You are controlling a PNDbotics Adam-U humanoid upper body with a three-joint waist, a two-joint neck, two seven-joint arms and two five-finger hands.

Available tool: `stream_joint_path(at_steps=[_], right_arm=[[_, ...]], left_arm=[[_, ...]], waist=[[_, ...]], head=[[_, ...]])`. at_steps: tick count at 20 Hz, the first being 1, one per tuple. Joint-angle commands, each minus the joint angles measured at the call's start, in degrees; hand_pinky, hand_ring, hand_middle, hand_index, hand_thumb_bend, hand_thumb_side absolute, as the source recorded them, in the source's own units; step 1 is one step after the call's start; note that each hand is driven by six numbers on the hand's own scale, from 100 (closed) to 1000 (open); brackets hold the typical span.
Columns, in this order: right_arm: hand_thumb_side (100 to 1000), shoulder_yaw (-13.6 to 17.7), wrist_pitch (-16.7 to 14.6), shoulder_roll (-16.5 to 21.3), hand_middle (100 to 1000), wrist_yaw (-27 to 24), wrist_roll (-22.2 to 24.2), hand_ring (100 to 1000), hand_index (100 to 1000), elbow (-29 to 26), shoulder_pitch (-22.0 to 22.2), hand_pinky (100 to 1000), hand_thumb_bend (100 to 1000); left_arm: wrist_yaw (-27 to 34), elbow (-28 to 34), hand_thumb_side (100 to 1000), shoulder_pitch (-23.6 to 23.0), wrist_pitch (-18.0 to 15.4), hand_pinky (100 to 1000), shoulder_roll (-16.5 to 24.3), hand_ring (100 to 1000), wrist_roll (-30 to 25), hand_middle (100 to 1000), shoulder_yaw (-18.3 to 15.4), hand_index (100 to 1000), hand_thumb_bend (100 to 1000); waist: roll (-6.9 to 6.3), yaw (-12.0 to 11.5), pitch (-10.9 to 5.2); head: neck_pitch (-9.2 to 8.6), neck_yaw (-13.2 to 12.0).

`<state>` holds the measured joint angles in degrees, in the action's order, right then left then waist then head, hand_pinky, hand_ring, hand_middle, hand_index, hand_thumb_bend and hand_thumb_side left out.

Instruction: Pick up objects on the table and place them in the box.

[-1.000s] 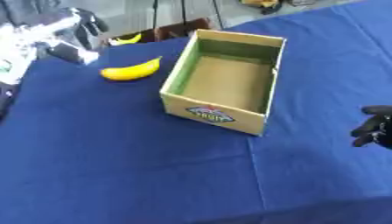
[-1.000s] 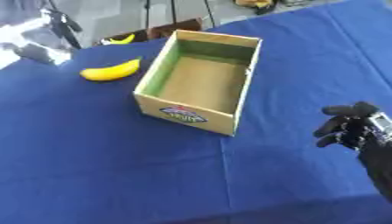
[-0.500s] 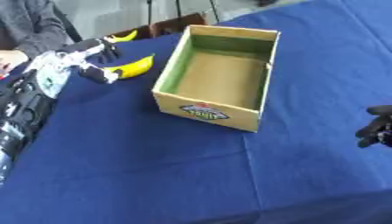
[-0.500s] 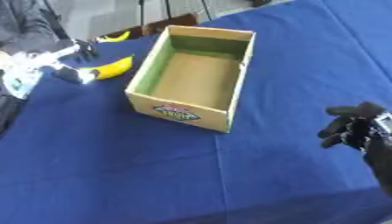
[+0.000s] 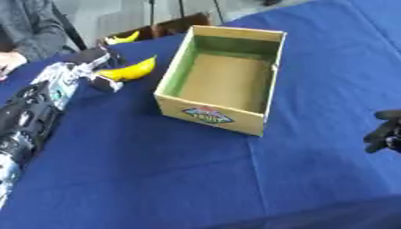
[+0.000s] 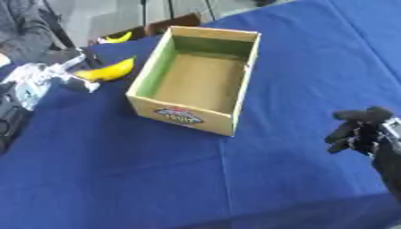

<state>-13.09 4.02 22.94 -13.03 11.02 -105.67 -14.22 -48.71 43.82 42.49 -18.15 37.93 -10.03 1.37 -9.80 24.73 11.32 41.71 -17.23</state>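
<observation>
A yellow banana (image 5: 133, 70) lies on the blue tablecloth just left of the open cardboard box (image 5: 210, 117), which has green inner walls and holds nothing. My left hand (image 5: 78, 71) reaches in from the lower left. Its dark fingers (image 5: 95, 55) stand above the banana's near end and its thumb (image 5: 105, 84) below it, spread apart and not closed on the fruit. My right hand (image 6: 362, 130) hovers idle at the right edge, black, with its fingers loosely bent and holding nothing.
A second banana (image 5: 123, 38) lies beyond the table's far edge by a brown chair (image 5: 178, 23). A person in a grey sleeve (image 5: 31, 27) sits at the far left, one hand (image 5: 9, 61) on the table. Blue cloth (image 5: 156, 179) covers the whole table.
My left hand has come down to the banana's near end. The camera has shifted, so the box sits further left. The right hand has barely moved.
</observation>
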Motion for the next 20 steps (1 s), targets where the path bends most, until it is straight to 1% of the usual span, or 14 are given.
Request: stream_joint_path(at_steps=[1,3,4,7,8,9,12,15,16,17,19,20], right_arm=[[1000,0.3,-0.2,0.8,513,0.4,0.1,607,756,-1.4,-0.7,549,100],[1000,0.4,-0.2,0.8,513,0.4,0.0,607,756,-1.4,-0.7,549,100],[1000,0.4,-0.2,0.8,513,0.4,0.0,607,756,-1.4,-0.7,549,100],[1000,0.5,-0.3,0.7,513,0.5,0.0,607,755,-1.4,-0.6,549,100],[1000,0.5,-0.3,0.7,513,0.5,0.0,607,755,-1.4,-0.6,549,100],[1000,0.5,-0.3,0.7,513,0.5,-0.1,607,756,-1.4,-0.6,549,100],[1000,0.5,-0.3,0.6,513,0.6,-0.1,607,755,-1.3,-0.6,549,100],[1000,0.5,-0.3,0.6,513,0.6,-0.1,607,755,-1.3,-0.6,549,100],[1000,0.5,-0.3,0.6,513,0.7,-0.1,607,755,-1.3,-0.6,549,100],[1000,0.5,-0.3,0.6,513,0.7,-0.1,607,755,-1.3,-0.6,549,100],[1000,0.5,-0.3,0.5,513,0.6,-0.1,607,755,-1.3,-0.6,549,100],[1000,0.6,-0.3,0.5,513,0.6,-0.1,607,755,-1.3,-0.6,549,100]], left_arm=[[-6.0,-0.3,203,1.0,-0.7,701,0.7,730,1.3,725,-1.6,802,241],[-11.3,-0.9,206,1.0,-1.8,702,-0.1,731,2.0,725,-2.9,800,244],[-13.0,-1.2,206,1.0,-2.3,701,-0.4,730,2.3,723,-3.4,799,241],[-15.6,-2.1,207,0.9,-3.1,694,-0.8,722,2.8,717,-4.2,796,237],[-15.9,-2.3,207,0.9,-3.3,694,-0.8,722,2.9,717,-4.3,796,237],[-16.1,-2.4,204,0.9,-3.4,663,-1.0,690,2.9,688,-4.4,776,211],[-16.2,-2.7,202,0.8,-3.8,647,-1.2,672,2.9,672,-4.4,761,186],[-15.9,-2.7,200,0.7,-4.1,606,-1.3,616,3.0,614,-4.5,714,100],[-15.6,-2.8,201,0.7,-4.2,603,-1.3,612,3.1,610,-4.5,711,100],[-15.4,-2.8,217,0.6,-4.2,585,-1.3,589,3.2,586,-4.5,689,100],[-14.6,-2.6,245,0.6,-4.2,570,-1.2,571,3.6,565,-4.6,669,100],[-14.2,-2.5,245,0.6,-4.2,568,-1.2,567,3.8,561,-4.6,665,100]], waist=[[0.48,0.0,-0.64],[0.53,-0.1,-0.57],[0.55,-0.1,-0.55],[0.55,0.0,-0.42],[0.54,0.0,-0.41],[0.51,0.0,-0.35],[0.44,0.1,-0.22],[0.42,0.2,-0.2],[0.41,0.2,-0.2],[0.41,0.2,-0.22],[0.44,0.2,-0.26],[0.46,0.2,-0.27]], head=[[-0.58,0.0],[-0.69,0.1],[-0.73,0.1],[-0.86,0.3],[-0.88,0.3],[-0.88,0.3],[-0.87,0.3],[-0.84,0.4],[-0.86,0.4],[-0.86,0.4],[-0.84,0.4],[-0.83,0.4]])
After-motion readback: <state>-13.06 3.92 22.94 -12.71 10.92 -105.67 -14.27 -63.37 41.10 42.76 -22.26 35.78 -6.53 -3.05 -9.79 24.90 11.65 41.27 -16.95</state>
